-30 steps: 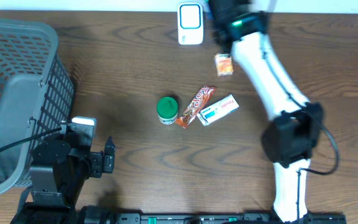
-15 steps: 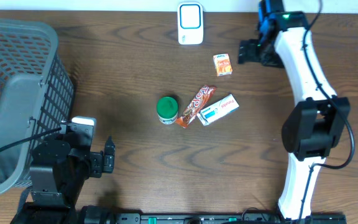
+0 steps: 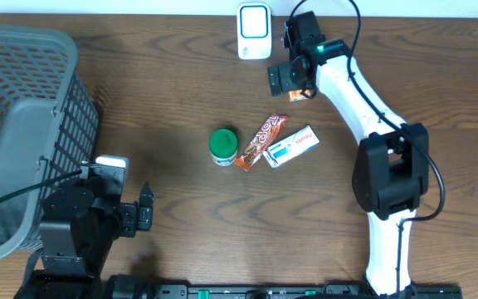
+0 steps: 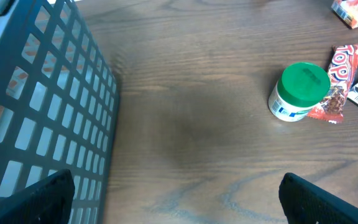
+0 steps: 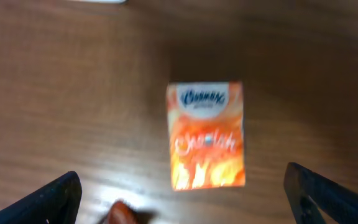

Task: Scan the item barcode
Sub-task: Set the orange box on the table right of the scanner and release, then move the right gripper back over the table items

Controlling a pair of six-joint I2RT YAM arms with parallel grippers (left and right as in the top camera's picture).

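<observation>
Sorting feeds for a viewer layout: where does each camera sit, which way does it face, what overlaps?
Overhead: above the table, facing straight down; both arms, left gripper, right gripper.
Left wrist: low, facing across toward green-lidded jar; own fingertips in bottom corners.
Right wrist: facing down onto orange packet; own fingertips.
Shared: the packet, all three.

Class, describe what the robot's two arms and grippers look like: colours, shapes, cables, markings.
The right arm has white tubular links, bulky black joints, a looping black cable and a small green light near the wrist. The right gripper is black. The left arm is black and blocky, with a pale rectangular module on top and a trailing black cable. The left gripper is black too.
</observation>
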